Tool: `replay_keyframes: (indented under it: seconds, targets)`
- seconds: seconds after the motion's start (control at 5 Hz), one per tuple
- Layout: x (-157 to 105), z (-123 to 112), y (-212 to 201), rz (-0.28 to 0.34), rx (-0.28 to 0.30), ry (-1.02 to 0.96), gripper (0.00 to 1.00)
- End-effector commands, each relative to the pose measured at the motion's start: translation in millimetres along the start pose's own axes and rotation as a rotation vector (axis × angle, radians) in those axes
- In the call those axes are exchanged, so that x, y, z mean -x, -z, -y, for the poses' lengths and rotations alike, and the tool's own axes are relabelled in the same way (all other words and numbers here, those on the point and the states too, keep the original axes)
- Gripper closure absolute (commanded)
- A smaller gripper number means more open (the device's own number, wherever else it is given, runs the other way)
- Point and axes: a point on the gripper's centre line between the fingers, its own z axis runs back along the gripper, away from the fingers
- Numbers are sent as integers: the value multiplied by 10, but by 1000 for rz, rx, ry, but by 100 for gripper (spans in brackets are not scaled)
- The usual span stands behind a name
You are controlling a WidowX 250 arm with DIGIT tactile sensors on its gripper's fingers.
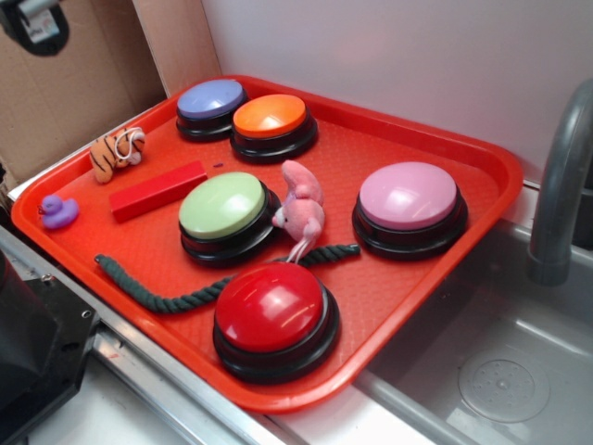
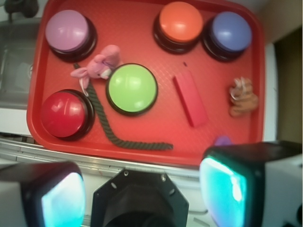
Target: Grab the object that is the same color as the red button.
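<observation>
The small flat red block (image 1: pixel 157 190) lies on the red tray (image 1: pixel 371 148) at its left side, between a green button and a tiger toy. It also shows in the wrist view (image 2: pixel 190 98). The red button (image 1: pixel 271 308), a glossy dome on a black base, sits at the tray's front edge; in the wrist view it (image 2: pixel 63 113) is at the lower left. My gripper (image 2: pixel 142 189) is open and empty, its two cyan pads wide apart, high above the tray's near rim and well short of the block. I can make out only part of it in the exterior view, at the top-left corner.
The tray also holds a green button (image 2: pixel 131 88), orange button (image 2: pixel 180 21), purple button (image 2: pixel 231 31), pink button (image 2: pixel 66 30), pink plush (image 2: pixel 102 65), dark rope (image 2: pixel 128 142), tiger toy (image 2: pixel 244 99) and purple duck (image 1: pixel 58 212). A sink (image 1: pixel 500 371) and faucet (image 1: pixel 561 185) lie to the right.
</observation>
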Motion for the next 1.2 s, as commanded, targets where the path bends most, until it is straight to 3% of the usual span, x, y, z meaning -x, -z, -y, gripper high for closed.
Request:
replay_keyframes:
  seconds: [0.0, 0.4, 0.8, 1.0]
  targets:
    - [-175, -440, 477, 51, -5, 175, 0]
    - [-240, -776, 1105, -10, -56, 154, 0]
    - [-312, -850, 1615, -19, -59, 280, 0]
    - [-297, -868, 1775, -64, -75, 287, 0]
